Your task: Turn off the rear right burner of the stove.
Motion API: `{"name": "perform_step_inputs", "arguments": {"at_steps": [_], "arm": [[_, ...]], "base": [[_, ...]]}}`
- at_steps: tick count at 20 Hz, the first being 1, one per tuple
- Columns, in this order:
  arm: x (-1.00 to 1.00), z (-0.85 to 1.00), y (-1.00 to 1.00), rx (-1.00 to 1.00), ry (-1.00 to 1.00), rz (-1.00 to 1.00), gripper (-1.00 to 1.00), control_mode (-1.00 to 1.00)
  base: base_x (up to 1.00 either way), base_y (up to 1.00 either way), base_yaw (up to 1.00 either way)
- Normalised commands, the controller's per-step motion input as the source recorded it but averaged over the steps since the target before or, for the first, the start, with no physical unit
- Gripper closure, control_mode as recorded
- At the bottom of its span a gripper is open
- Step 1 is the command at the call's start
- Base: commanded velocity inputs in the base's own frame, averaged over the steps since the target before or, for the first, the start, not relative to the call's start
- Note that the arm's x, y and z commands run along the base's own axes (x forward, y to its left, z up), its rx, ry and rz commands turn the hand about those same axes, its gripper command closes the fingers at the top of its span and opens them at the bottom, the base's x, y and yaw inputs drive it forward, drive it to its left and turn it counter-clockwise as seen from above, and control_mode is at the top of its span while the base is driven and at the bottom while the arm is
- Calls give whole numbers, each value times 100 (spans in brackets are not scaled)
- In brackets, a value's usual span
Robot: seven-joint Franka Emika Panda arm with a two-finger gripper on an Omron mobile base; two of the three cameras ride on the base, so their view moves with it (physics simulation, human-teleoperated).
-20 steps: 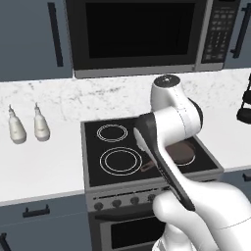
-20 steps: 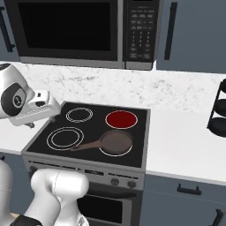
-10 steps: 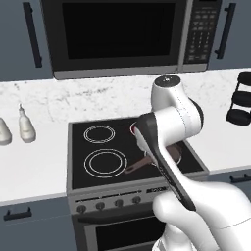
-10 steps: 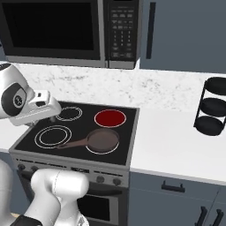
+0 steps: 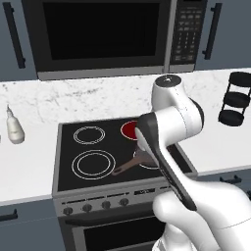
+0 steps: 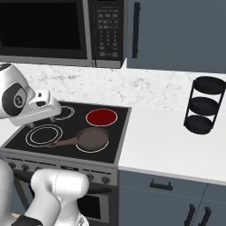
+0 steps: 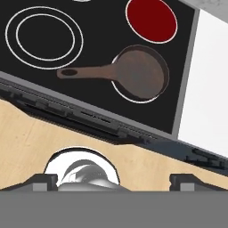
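Note:
The stove (image 5: 73, 184) is a black glass cooktop on a grey range with a row of dark knobs (image 5: 96, 206) along its front. Its rear right burner (image 6: 101, 117) glows solid red; it also shows red near the top of the hand view (image 7: 151, 20), and my arm partly covers the rear right burner (image 5: 128, 129) in the left base view. My gripper (image 7: 113, 181) hangs open above the stove's front edge, over its left side, with nothing between its fingertips (image 7: 42, 180). From the right, the gripper (image 6: 42, 122) hovers over the left burners.
A brown frying pan (image 6: 92, 138) sits on the front right burner, handle pointing left. A black tiered rack (image 6: 203, 105) stands on the white counter to the right. A pale bottle (image 5: 14, 129) stands left of the stove. A black microwave (image 5: 108, 34) hangs above.
The whole scene has slid left in both base views, so the base has driven to the right. The arm holds the same pose and the gripper stays open.

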Motion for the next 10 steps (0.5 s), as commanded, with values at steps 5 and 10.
{"name": "perform_step_inputs", "arguments": {"at_steps": [5,10], "arm": [[0,-6,0,0,-1,0,-100,-100],[-15,-24,16,-5,0,1,-100,-100]], "base": [[0,-2,0],[0,0,0]]}}
